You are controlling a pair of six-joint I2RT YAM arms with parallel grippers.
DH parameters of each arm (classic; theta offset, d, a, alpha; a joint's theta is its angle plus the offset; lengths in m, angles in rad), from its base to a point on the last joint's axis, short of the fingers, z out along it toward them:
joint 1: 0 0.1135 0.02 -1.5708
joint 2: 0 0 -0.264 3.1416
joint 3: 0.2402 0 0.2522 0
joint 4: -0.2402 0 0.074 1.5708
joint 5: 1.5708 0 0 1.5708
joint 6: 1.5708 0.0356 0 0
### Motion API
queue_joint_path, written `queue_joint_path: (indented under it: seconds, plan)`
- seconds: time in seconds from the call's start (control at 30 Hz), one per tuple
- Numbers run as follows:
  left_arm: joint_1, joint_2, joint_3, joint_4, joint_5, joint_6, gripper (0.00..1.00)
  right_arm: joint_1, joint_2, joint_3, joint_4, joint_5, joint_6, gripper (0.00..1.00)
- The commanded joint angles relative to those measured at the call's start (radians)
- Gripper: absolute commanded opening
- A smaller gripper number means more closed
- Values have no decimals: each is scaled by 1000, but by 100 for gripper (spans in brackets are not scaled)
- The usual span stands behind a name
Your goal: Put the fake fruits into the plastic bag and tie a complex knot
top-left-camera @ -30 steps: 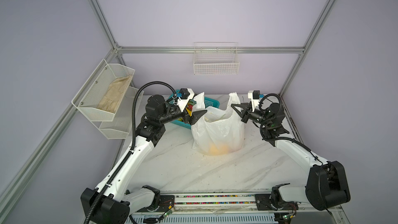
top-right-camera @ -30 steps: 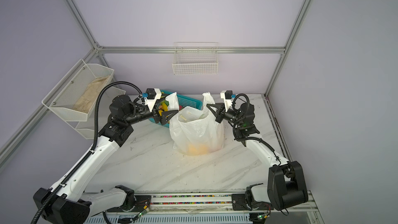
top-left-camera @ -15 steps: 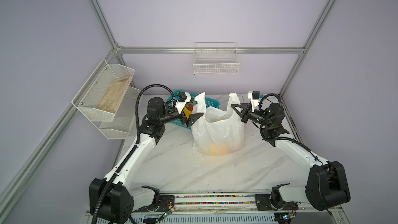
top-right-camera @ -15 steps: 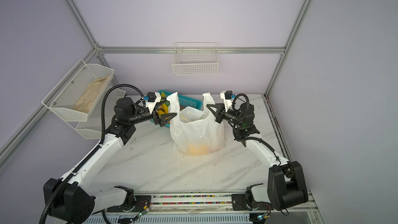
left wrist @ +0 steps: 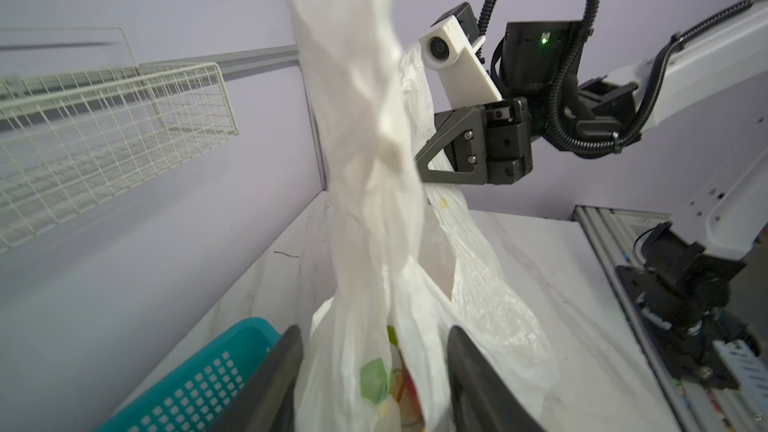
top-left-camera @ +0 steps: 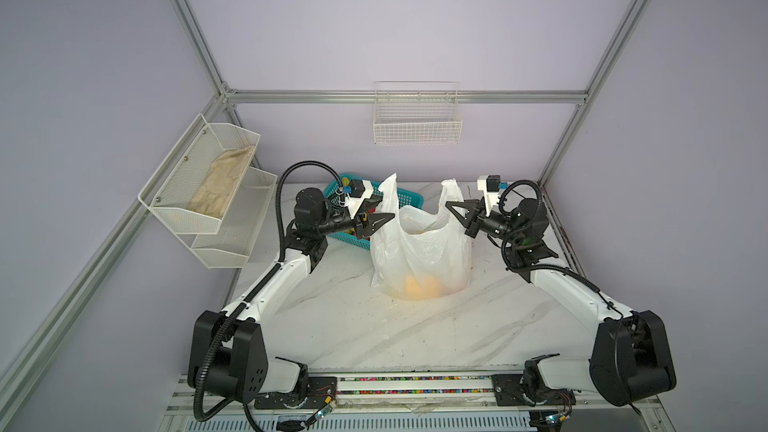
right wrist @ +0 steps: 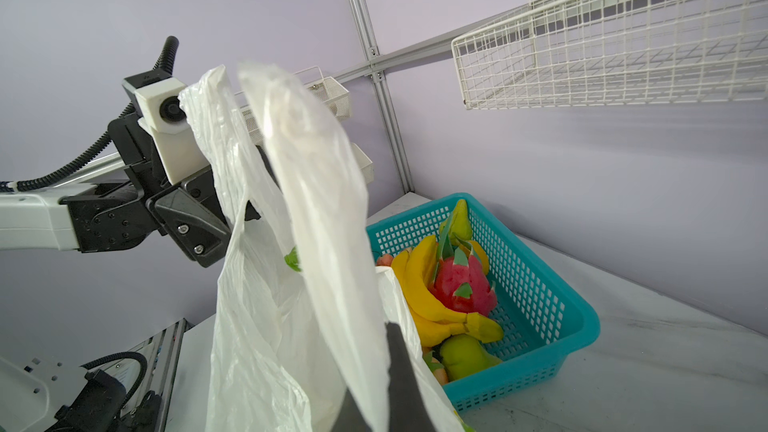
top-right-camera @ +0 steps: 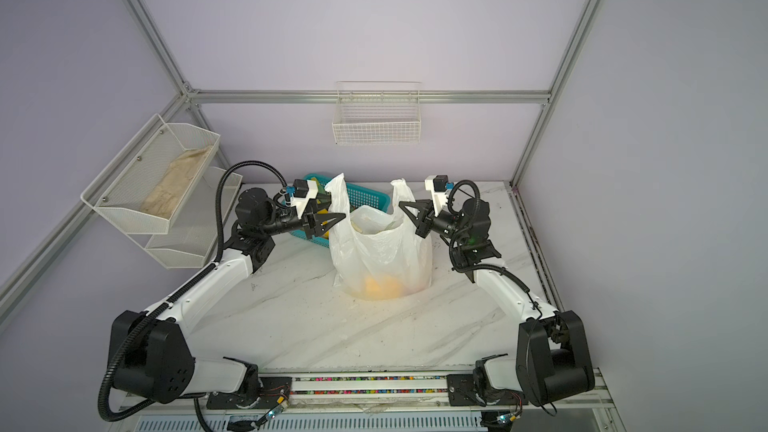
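The plastic bag (top-left-camera: 419, 259) (top-right-camera: 382, 259) stands upright mid-table, with an orange glow low inside it. Its two handles rise apart, and no knot is in view. My left gripper (top-left-camera: 388, 218) (left wrist: 374, 330) is at the bag's left handle. Its jaws stand apart on either side of the loose plastic. My right gripper (top-left-camera: 451, 205) (right wrist: 386, 330) is shut on the right handle, which drapes over its finger. More fake fruits lie in the teal basket (right wrist: 540, 317): bananas (right wrist: 419, 284), a dragon fruit (right wrist: 461, 284) and a green pear (right wrist: 465, 355).
The teal basket (top-left-camera: 409, 197) sits right behind the bag, against the back wall. A white wire basket (top-left-camera: 417, 118) hangs on that wall. A two-tier mesh shelf (top-left-camera: 208, 189) holding a beige cloth is fixed at the left. The arms' rail (top-left-camera: 415, 384) runs along the front edge.
My left gripper has moved down a little at the bag's left handle, and its jaws have narrowed around it. The right arm has held still.
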Motion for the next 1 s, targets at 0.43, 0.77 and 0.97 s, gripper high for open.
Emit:
queue_joint_path:
  seconds: [0.43, 0.77, 0.97]
  plan:
    - [-210, 62, 304, -747, -233, 535, 0, -3, 67, 167, -252, -30, -86, 0]
    - [-311, 254, 691, -1131, -451, 739, 0, -6, 79, 175, -264, -129, -169, 6]
    - [-327, 337, 850, -1251, -489, 815, 0, -5, 71, 159, -262, -158, -266, 18]
